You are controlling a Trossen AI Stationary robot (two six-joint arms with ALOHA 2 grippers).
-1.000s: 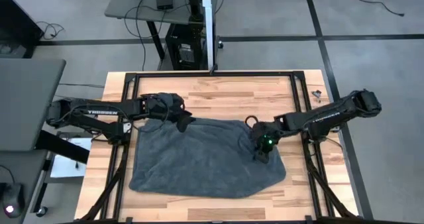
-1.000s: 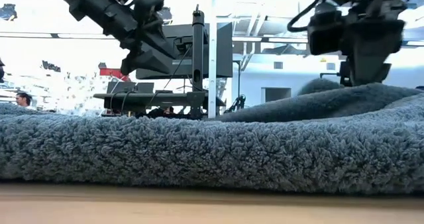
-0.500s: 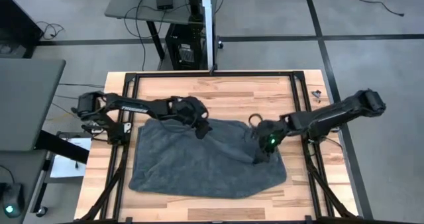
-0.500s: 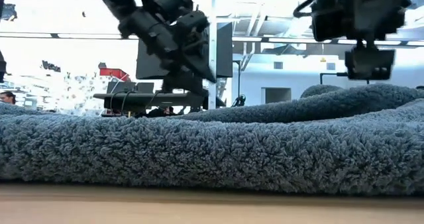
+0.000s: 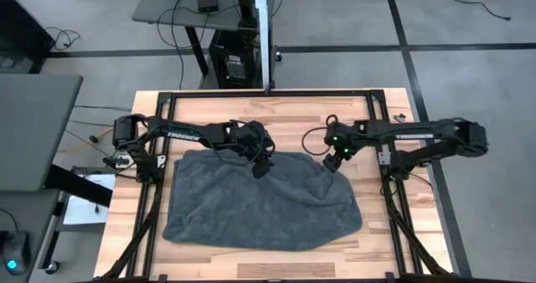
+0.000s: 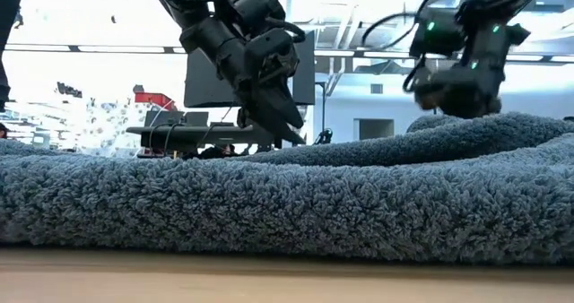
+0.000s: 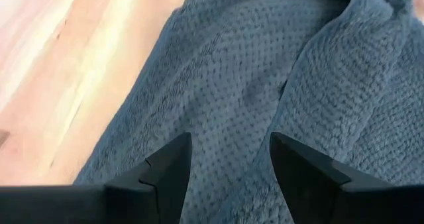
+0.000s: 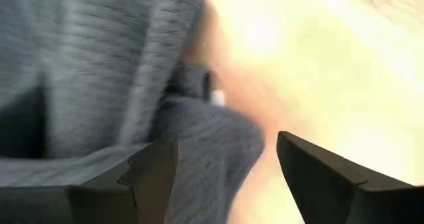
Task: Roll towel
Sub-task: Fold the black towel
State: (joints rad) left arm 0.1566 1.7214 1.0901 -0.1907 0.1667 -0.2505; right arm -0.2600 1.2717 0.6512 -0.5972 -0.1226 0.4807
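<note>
The dark grey towel (image 5: pixel 260 203) lies spread out and rumpled on the wooden table, its underside on the wood. My left gripper (image 5: pixel 261 167) is open, slanting down over the middle of the towel's far edge; the left wrist view (image 7: pixel 228 158) shows towel between and beyond its fingers. My right gripper (image 5: pixel 333 161) is open over the towel's far right corner, raised above the cloth in the low view (image 6: pixel 453 92). The right wrist view (image 8: pixel 225 164) shows that corner with a small white tag (image 8: pixel 217 98).
A black metal frame (image 5: pixel 268 93) runs around the table's far and side edges. Bare wood (image 5: pixel 285 120) shows between the towel and the far rail, and a narrow strip (image 5: pixel 251 262) along the near edge. A small dark part (image 5: pixel 399 117) lies at the far right.
My left gripper has gone from the towel's far left corner toward the table's right, along the far edge, and come down near the cloth. My right gripper has left the towel's right part and gone toward the far edge. The towel's far edge lies flatter now.
</note>
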